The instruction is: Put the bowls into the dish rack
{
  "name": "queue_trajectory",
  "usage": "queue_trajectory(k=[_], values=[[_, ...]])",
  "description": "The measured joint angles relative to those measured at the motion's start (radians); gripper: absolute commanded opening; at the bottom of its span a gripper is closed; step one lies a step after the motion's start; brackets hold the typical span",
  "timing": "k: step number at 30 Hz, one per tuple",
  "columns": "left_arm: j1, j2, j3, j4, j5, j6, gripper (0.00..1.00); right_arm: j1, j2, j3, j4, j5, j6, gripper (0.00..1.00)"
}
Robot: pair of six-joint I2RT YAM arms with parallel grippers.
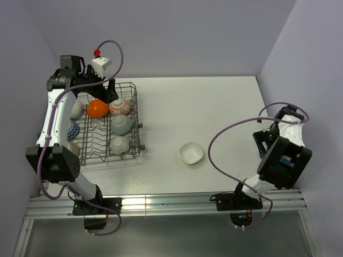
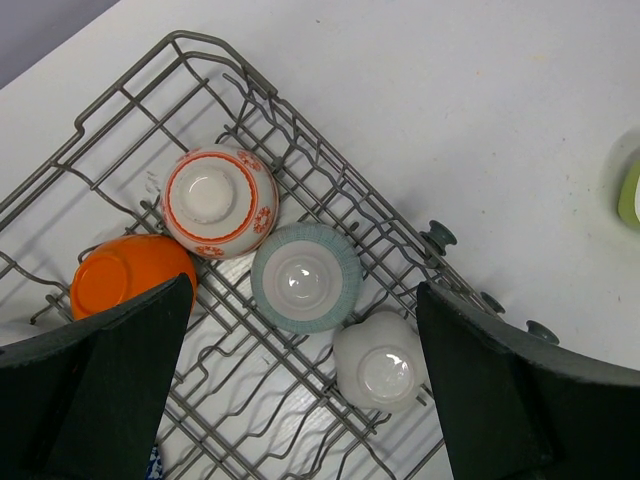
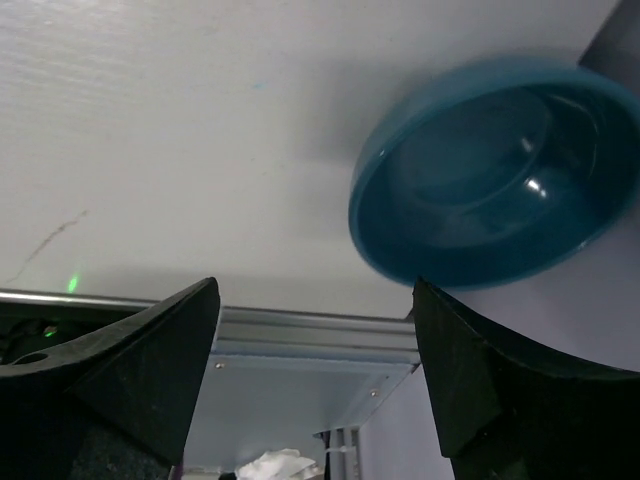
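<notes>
1. Right end effector [image 3: 315, 290], nearest, at the right of the counter [image 1: 214, 107]: fingers were spread wide, nothing between them.
2. Teal bowl [image 3: 495, 185]: it lay on the counter just beyond that end effector, mouth toward the wrist camera and off to one side of the gap, not yet straddled. For a sound pickup, the wrist should probably shift sideways until one finger drops inside the rim and the other outside. It should then pinch the wall firmly before lifting.
3. White square bowl [image 1: 191, 153]: it stood alone mid-counter, well apart from both arms, not yet loaded.
4. Dish rack [image 1: 95, 143], far left: it held an orange bowl [image 2: 125, 280], a red-patterned bowl [image 2: 218, 200], a pale green bowl [image 2: 305, 277] and a white round bowl [image 2: 380, 360], all foot-up among the tines. Bare tines showed in its near part, so a new bowl would best go there, tilted and clear of its neighbours.
5. Left end effector [image 2: 305, 290]: spread wide and empty, it hovered above the rack.
</notes>
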Motion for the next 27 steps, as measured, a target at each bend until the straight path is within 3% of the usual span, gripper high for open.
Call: queue_trajectory(k=[7,18,21,24,25,27], values=[[0.000,-0.006,-0.008,0.003,0.000,0.000,1.00,-0.022,0.076,-0.074,0.099,0.037,-0.037,0.74],[-0.001,-0.018,-0.045,0.013,0.001,-0.022,0.96,-0.093,0.102,-0.152,0.220,0.073,-0.145,0.45],[-0.001,-0.018,-0.045,0.026,0.000,-0.054,0.95,-0.093,0.118,-0.165,0.245,0.084,-0.168,0.33],[-0.001,-0.018,-0.047,0.032,0.000,-0.089,0.96,-0.093,0.125,-0.166,0.248,0.079,-0.183,0.15],[-0.001,-0.018,-0.049,0.036,0.000,-0.098,0.97,-0.093,0.124,-0.166,0.244,0.074,-0.192,0.04],[-0.001,-0.019,-0.055,0.040,0.002,-0.111,1.00,-0.086,0.114,-0.163,0.235,0.082,-0.195,0.00]])
